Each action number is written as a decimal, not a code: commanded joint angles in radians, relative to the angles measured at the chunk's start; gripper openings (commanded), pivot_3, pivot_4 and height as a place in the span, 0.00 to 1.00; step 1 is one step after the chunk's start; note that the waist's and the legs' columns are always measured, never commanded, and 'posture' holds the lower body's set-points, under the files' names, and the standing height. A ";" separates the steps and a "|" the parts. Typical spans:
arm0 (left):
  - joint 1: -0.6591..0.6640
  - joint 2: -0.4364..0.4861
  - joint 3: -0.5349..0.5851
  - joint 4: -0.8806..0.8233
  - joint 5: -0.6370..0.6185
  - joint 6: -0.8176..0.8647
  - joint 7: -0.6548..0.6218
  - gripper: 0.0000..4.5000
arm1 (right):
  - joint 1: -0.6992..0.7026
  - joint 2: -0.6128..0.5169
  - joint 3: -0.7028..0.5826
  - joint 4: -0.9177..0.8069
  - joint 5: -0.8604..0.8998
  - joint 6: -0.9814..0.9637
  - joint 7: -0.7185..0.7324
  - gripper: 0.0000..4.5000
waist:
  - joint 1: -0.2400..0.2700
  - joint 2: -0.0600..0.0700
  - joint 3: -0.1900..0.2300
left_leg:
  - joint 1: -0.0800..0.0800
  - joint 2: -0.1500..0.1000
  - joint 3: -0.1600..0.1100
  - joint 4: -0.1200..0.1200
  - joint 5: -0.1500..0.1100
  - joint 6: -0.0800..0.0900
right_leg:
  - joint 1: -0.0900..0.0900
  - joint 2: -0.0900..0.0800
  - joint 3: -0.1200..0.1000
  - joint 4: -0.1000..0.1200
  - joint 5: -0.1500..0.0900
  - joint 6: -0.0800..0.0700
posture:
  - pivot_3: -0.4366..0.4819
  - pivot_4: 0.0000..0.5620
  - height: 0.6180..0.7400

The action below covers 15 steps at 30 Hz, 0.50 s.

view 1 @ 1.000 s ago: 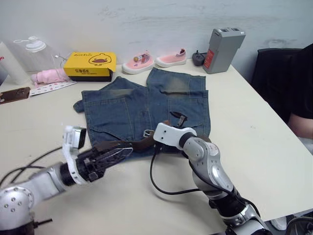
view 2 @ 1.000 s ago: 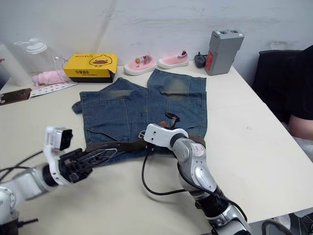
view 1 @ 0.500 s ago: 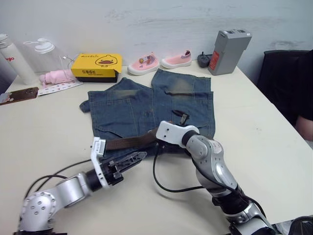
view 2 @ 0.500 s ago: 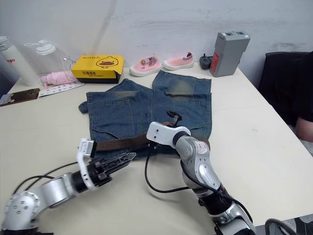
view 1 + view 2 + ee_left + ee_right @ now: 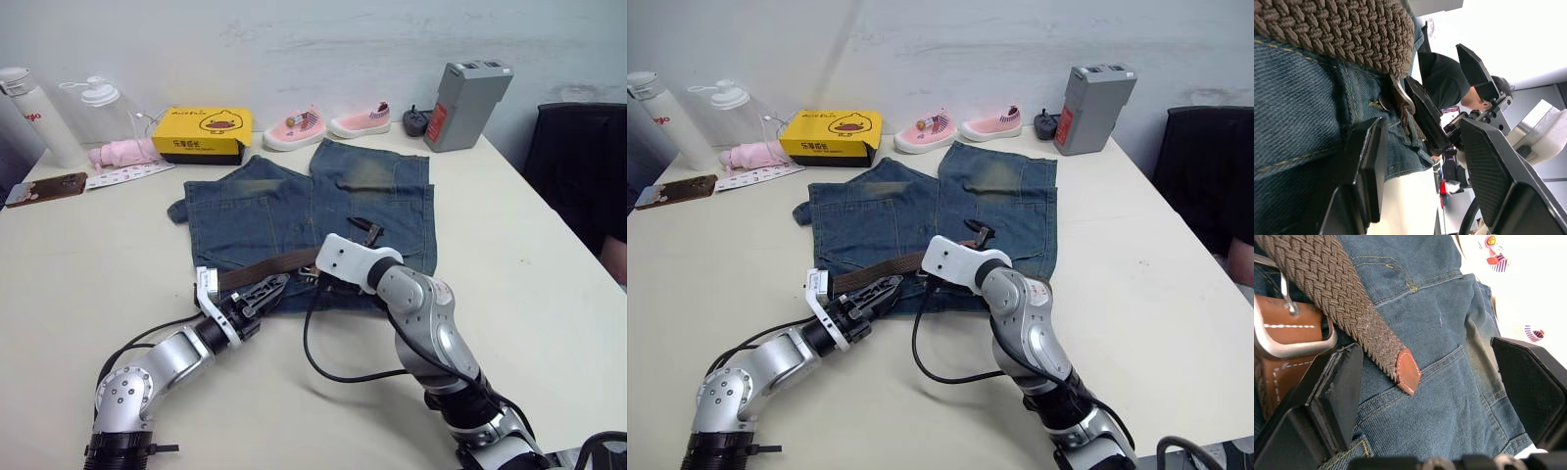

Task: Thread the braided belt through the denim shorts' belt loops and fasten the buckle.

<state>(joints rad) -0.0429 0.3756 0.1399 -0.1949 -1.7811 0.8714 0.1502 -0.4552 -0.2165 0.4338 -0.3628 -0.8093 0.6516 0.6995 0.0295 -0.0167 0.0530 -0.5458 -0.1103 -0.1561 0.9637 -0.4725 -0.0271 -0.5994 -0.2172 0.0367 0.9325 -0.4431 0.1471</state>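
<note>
On table [image 5: 88, 245], shorts [image 5: 294, 211] lie flat, waistband toward robot, legs toward far wall. Belt [image 5: 269, 270] runs along waistband edge of shorts, braided brown strap lying on denim. R wrist view: buckle [image 5: 1290, 335], silver frame w/ prong, sits on tan leather end, and leather-tipped belt tail [image 5: 1406, 369] lies across denim just beside buckle, tail not through frame. Can't tell which loops, if any, belt passes thru.

L gripper [image 5: 257, 292] at near-left part of waistband, fingers part open, nothing held; one finger [image 5: 1367, 171] rests against denim just under strap. R gripper [image 5: 1415, 396] at waistband middle, over buckle; fingers wide apart, straddling belt tail, gripping nothing.

Beyond shorts, by wall: yellow box [image 5: 204, 132], lid shut, contents hidden. 2 pink shoes [image 5: 328, 122] next to box. Grey device [image 5: 467, 103] stands upright past far-right leg of shorts. Far left of shorts: white bottle [image 5: 29, 113], clear jug [image 5: 108, 113], both capped, contents unclear; pink bundle [image 5: 122, 154] and phone [image 5: 44, 188] nearby.
</note>
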 commanded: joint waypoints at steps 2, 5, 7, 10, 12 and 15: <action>0.031 0.020 0.013 -0.053 -0.011 0.010 -0.008 0.58 | -0.007 -0.117 -0.015 0.037 0.095 -0.225 -0.016 0.99 | 0.000 -0.001 0.000 | 0.000 0.000 0.001 0.000 0.000 0.000 | 0.000 -0.001 0.000 0.000 0.000 0.000 | 0.48 0.27 0.00; 0.076 0.063 0.020 -0.100 0.001 0.033 -0.035 0.58 | -0.056 -0.202 -0.078 0.134 0.179 -0.384 -0.053 0.99 | -0.004 -0.002 -0.001 | -0.001 0.001 0.003 0.001 0.000 0.001 | 0.000 -0.002 0.001 -0.002 0.000 0.000 | 0.48 0.27 0.00; 0.104 0.081 0.038 -0.119 -0.032 0.028 -0.037 0.58 | -0.093 -0.265 -0.106 0.196 0.224 -0.502 -0.072 0.99 | -0.004 -0.001 0.002 | -0.002 0.002 0.005 0.001 -0.001 0.001 | -0.001 -0.002 0.001 -0.002 -0.001 -0.001 | 0.48 0.27 0.00; 0.128 0.103 0.055 -0.142 -0.062 0.019 -0.042 0.58 | -0.131 -0.350 -0.111 0.289 0.259 -0.670 -0.093 0.99 | -0.001 -0.001 0.003 | -0.003 0.002 0.004 0.002 -0.001 0.001 | -0.001 -0.003 0.000 -0.004 -0.001 -0.001 | 0.48 0.27 0.00; 0.136 0.117 0.060 -0.153 -0.055 0.017 -0.049 0.58 | -0.158 -0.390 -0.103 0.375 0.280 -0.794 -0.107 0.99 | 0.000 -0.003 0.003 | -0.003 0.002 0.004 0.002 -0.001 0.001 | -0.001 -0.003 0.000 -0.004 -0.001 -0.002 | 0.48 0.27 0.00; 0.136 0.122 0.062 -0.156 -0.058 0.005 -0.048 0.58 | -0.202 -0.402 -0.072 0.497 0.277 -0.929 -0.134 0.99 | -0.002 -0.002 0.004 | -0.004 0.003 0.005 0.003 -0.001 0.002 | -0.001 -0.003 0.000 -0.005 -0.002 -0.004 | 0.48 0.27 0.00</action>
<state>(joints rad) 0.0932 0.4897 0.1866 -0.3097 -1.8181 0.8901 0.1152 -0.6227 -0.6120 0.3498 0.0994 -0.5451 -0.1957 0.5883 0.0270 -0.0190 0.0570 -0.5507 -0.1078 -0.1508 0.9673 -0.4738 -0.0250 -0.6005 -0.2191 0.0368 0.9279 -0.4454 0.1430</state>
